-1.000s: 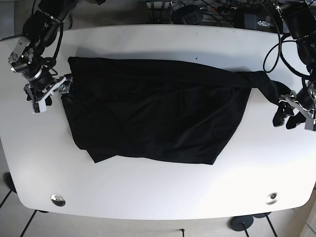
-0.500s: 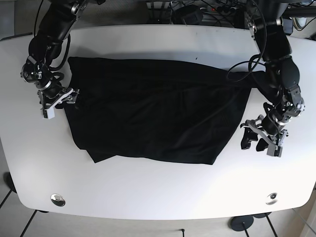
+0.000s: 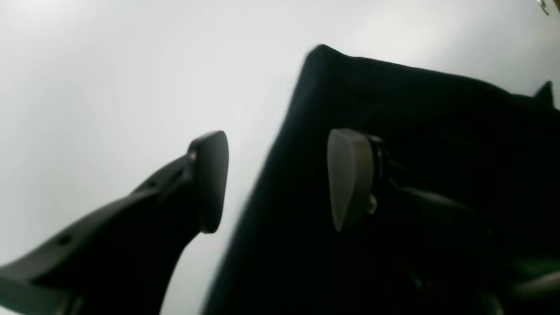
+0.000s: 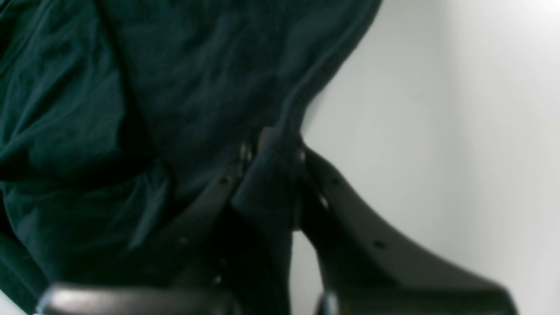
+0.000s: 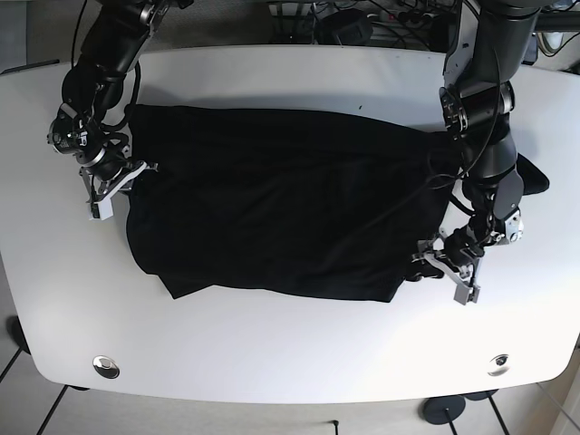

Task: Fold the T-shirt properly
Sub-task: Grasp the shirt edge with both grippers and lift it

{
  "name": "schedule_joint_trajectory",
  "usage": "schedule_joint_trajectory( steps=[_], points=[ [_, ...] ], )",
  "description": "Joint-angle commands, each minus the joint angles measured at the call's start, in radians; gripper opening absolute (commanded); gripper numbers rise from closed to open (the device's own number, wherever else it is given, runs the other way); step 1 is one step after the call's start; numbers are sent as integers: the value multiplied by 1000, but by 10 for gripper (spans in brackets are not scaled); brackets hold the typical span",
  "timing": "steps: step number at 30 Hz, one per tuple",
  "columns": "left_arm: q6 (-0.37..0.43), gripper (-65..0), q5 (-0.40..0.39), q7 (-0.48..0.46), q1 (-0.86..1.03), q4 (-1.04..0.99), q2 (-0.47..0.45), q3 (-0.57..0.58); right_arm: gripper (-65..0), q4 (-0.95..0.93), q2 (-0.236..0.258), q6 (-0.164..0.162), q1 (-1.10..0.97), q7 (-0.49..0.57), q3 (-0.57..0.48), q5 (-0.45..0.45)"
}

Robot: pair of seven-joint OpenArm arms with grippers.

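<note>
Straddling T-shirt [image 5: 281, 204] edge at frame's lower right, left gripper [image 3: 275, 181] gapes wide, holding nothing, poised to pinch. Right gripper [image 4: 273, 168] at left edge clamps hem, anchoring black cloth spread mid-table [image 5: 272, 353].

The left pincer [image 5: 439, 264] has swung in from the table's 3 o'clock edge to the T-shirt's [image 5: 272, 208] 4 o'clock corner; a second ago it sat out beside the bunched sleeve, well clear of the body cloth. Its fingers now straddle the hem edge, spread apart. The right pincer [image 5: 116, 186] has come down and inward onto the 9 o'clock edge and is pinched onto the fabric. That left hem has pulled slightly inward with it.
</note>
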Motion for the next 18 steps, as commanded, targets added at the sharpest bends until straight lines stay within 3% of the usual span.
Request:
schedule_joint_trajectory(
  steps=[1, 3, 8, 9, 12, 15, 18],
  points=[
    [-12, -311, -15, -21, -48, -22, 3, 53, -631, 22, 12, 6, 18, 21, 1, 15],
    [-12, -311, -21, -24, -49, -39, 23, 136, -631, 24, 11, 6, 18, 21, 1, 15],
    [-12, -322, -15, -25, -48, -42, 38, 153, -631, 57, -9, 6, 17, 21, 1, 15],
    [-12, -369, -15, -25, -48, -42, 38, 155, -631, 74, -14, 6, 17, 20, 1, 14],
    [-11, -650, -13, -68, -48, -42, 38, 155, -631, 99, -17, 6, 15, 20, 1, 15],
    [-35, -650, -29, -31, -49, -17, 35, 148, -631, 133, -17, 6, 15, 10, -1, 15],
    [-57, -650, -87, 85, -9, 196, -20, 87, -631, 277, -17, 6, 6, -68, -29, 15]
  ],
)
